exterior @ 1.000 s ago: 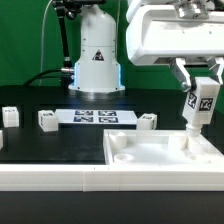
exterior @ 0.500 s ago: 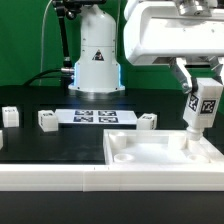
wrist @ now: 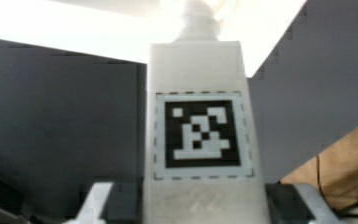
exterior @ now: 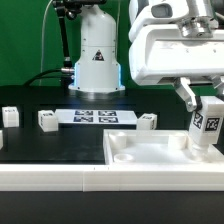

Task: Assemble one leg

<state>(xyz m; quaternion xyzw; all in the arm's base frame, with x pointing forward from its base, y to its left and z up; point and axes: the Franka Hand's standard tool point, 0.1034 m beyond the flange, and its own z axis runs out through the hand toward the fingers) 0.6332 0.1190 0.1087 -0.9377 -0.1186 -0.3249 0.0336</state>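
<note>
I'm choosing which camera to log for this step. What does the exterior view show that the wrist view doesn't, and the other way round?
Only the exterior view: four small loose parts on the table, the marker board and the robot base.
Only the wrist view: the tag close up, the narrow tip at the far end of the leg, and the jaws standing at either side of it.
Both: the leg with its tag, gripped in the jaws, and the white tray.

Exterior cam: low, near, facing my base (exterior: 97, 55). Wrist cam: tight along my gripper (wrist: 188, 203). Both share the leg (exterior: 205, 125) (wrist: 202, 120).
</note>
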